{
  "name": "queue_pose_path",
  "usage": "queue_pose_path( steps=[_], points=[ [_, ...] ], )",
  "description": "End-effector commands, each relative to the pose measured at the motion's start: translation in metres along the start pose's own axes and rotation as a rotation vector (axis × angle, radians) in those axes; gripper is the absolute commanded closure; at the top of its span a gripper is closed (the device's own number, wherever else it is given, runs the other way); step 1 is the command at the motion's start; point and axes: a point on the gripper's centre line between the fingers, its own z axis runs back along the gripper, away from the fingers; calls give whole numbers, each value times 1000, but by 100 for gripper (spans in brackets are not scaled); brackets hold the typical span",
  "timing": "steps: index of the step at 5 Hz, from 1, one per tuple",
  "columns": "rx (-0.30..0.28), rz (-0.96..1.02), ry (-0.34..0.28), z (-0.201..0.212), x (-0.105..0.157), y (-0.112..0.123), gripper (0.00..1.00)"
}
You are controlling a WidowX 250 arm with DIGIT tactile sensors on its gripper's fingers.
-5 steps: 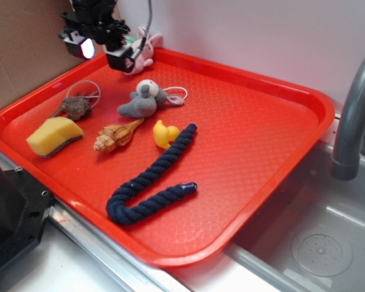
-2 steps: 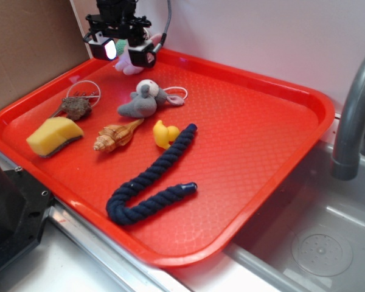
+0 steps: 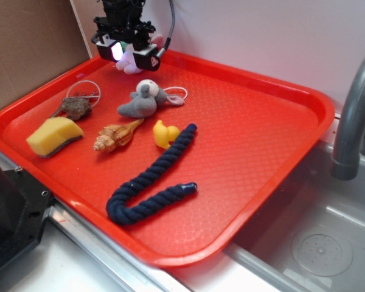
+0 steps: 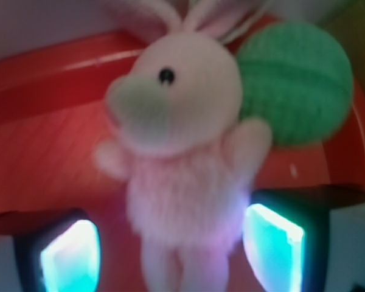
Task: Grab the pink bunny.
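Gripper (image 3: 132, 53) sits at upper left of the exterior frame, over the tray's (image 3: 261, 152) far corner. Jaws spread, 1 finger (image 4: 70, 258) lower left and the other lower right in the wrist frame, with the bunny (image 4: 182, 152) between them, not pinched. Green ball (image 4: 295, 82) touches the bunny's upper right side. Grey plush (image 3: 147, 100), shell (image 3: 115, 136), duck (image 3: 165, 133) lie mid-tray, sponge by the left rim, rope from mid-tray toward the near rim.

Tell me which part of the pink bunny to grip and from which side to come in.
Grip the pink bunny across its soft torso, below the arms, coming straight down from above. The wrist view shows the body lying between the two fingers of the gripper, which looks open. The green knitted ball sits against its head side, so stay low on the body, away from head and ears.
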Motion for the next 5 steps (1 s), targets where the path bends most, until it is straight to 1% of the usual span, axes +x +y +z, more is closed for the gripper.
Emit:
queue_pose_path(
  steps=[1,2,5],
  points=[
    [-3,9,-67,-2,8,16,0],
    [-2,25,-79,-7,5,17,100],
    [22,33,-101,-1,-7,14,100]
  ],
)
